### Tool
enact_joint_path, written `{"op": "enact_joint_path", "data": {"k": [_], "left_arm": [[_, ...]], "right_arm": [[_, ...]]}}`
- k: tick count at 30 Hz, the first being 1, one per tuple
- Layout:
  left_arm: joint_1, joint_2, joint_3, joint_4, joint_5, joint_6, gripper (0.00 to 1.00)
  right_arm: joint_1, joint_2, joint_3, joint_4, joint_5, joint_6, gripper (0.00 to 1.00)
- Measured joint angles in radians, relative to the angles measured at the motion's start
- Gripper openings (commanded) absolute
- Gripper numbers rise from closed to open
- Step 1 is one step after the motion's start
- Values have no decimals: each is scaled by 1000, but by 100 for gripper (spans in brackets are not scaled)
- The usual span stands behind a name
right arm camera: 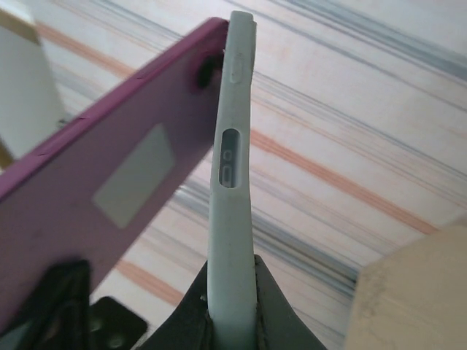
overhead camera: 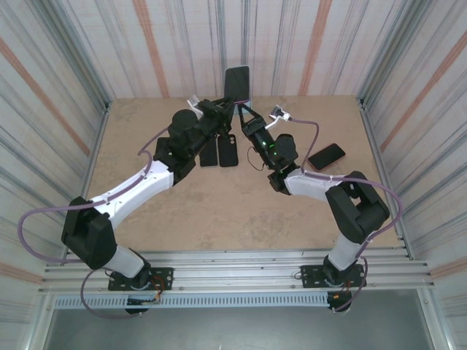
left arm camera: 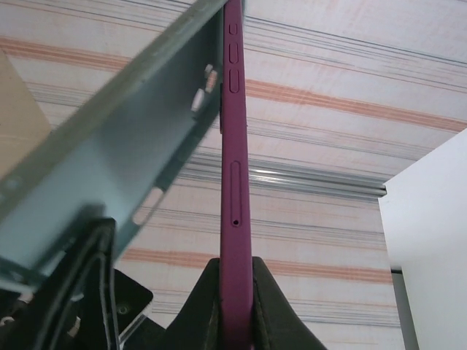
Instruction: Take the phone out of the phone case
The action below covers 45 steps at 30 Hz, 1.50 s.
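My left arm holds the phone (overhead camera: 237, 82) and my right arm its case up above the far middle of the table. In the left wrist view the magenta phone (left arm camera: 235, 182) stands edge-on, its side buttons and tray slot showing, and my left gripper (left arm camera: 236, 266) is shut on its lower end. The pale grey-blue phone case (left arm camera: 109, 168) leans away from the phone on the left and meets it only at the top. In the right wrist view my right gripper (right arm camera: 232, 266) is shut on the case (right arm camera: 232, 204), with the phone's magenta back (right arm camera: 109, 168) splayed off to the left.
Two dark phones or cases (overhead camera: 209, 152) (overhead camera: 228, 151) lie side by side on the tan table under the raised grippers. Another dark phone (overhead camera: 326, 155) lies at the right. Striped walls enclose the table (overhead camera: 182, 211) on three sides.
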Motion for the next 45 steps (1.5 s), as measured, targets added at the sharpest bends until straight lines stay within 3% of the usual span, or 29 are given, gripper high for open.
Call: {"op": "enact_joint_path", "data": {"k": [9, 19, 30, 45], "left_arm": [[-29, -21, -30, -14, 17, 24, 3], [-30, -2, -114, 3, 26, 49, 3], [-51, 241, -116, 80, 38, 121, 2], [-87, 499, -107, 172, -50, 155, 2]], "right_arm": [[-12, -110, -5, -310, 138, -5, 2], [-151, -257, -95, -518, 96, -63, 3], [-266, -386, -204, -663, -14, -102, 3], [-304, -419, -307, -686, -86, -98, 3]]}}
